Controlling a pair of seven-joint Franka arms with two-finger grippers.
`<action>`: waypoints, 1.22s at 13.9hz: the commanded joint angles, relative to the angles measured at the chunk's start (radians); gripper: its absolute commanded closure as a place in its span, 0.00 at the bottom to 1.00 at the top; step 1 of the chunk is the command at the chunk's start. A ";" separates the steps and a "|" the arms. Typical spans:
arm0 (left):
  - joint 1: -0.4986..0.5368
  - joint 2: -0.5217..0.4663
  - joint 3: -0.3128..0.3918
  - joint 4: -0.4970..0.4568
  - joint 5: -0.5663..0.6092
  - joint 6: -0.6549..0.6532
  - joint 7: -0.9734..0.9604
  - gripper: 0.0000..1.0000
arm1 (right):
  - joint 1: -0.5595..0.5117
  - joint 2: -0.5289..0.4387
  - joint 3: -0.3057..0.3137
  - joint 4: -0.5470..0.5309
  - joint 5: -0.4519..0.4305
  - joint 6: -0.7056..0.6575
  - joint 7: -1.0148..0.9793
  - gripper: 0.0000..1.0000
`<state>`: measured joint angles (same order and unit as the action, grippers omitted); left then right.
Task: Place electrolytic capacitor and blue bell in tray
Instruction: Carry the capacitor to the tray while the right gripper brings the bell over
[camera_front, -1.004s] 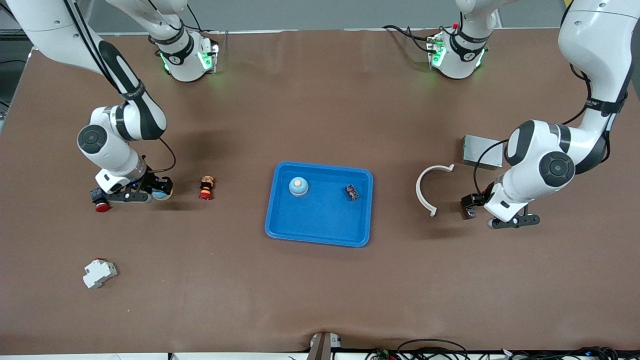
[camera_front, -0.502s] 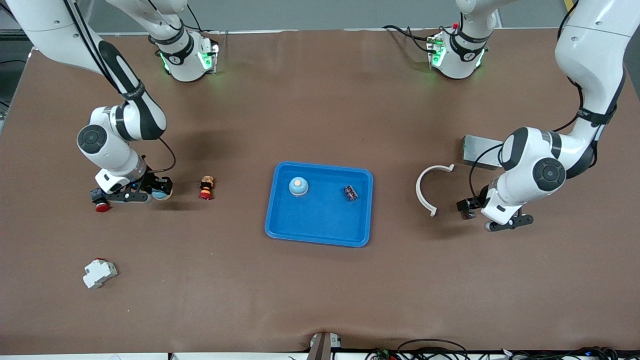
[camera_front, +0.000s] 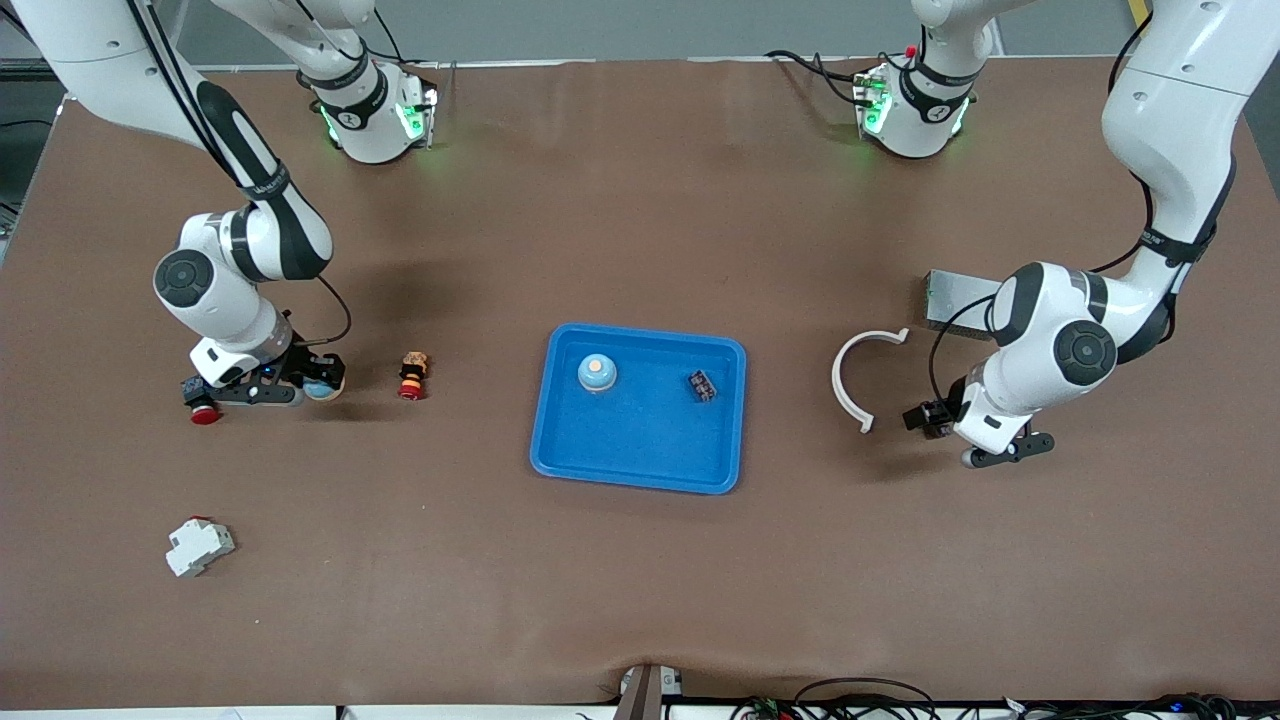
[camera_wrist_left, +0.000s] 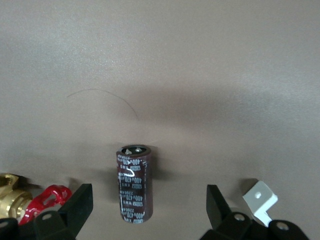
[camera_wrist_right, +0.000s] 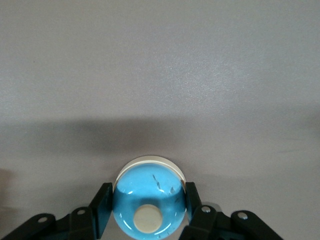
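Note:
A dark-brown electrolytic capacitor (camera_wrist_left: 134, 184) lies on the brown table between the fingers of my left gripper (camera_wrist_left: 147, 206), which stands open around it without touching it. In the front view my left gripper (camera_front: 1000, 452) hangs low toward the left arm's end of the table, and the hand hides the capacitor. My right gripper (camera_wrist_right: 148, 206) is shut on a blue bell (camera_wrist_right: 150, 200) with a cream button. The front view shows that blue bell (camera_front: 326, 383) and the right gripper (camera_front: 312, 388) toward the right arm's end. The blue tray (camera_front: 560, 455) holds another blue bell (camera_front: 597, 373) and a small dark part (camera_front: 703, 385).
A white curved strip (camera_front: 845, 385) and a grey metal box (camera_front: 958, 302) lie near the left arm. A brass fitting with a red handle (camera_wrist_left: 30, 202) sits beside the capacitor. A red-and-orange part (camera_front: 412, 375), a red button (camera_front: 205, 413) and a white breaker (camera_front: 198, 547) lie toward the right arm's end.
The left arm has shifted toward the tray, carrying its open gripper along. The right arm and its bell have not moved.

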<state>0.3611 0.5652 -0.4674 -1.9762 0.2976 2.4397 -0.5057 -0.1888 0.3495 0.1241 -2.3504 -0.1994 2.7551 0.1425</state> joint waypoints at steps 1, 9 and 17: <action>-0.002 0.021 -0.002 0.004 0.044 0.033 -0.045 0.00 | -0.024 -0.044 0.019 -0.024 0.008 0.000 0.002 1.00; 0.004 0.048 0.000 0.000 0.060 0.067 -0.066 0.16 | -0.008 -0.193 0.040 0.066 0.050 -0.296 -0.004 1.00; 0.013 0.042 0.001 0.007 0.084 0.065 -0.123 1.00 | 0.038 -0.236 0.045 0.082 0.150 -0.367 0.005 1.00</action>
<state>0.3705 0.6111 -0.4634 -1.9731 0.3509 2.4922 -0.5792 -0.1724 0.1343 0.1643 -2.2646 -0.1045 2.4053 0.1427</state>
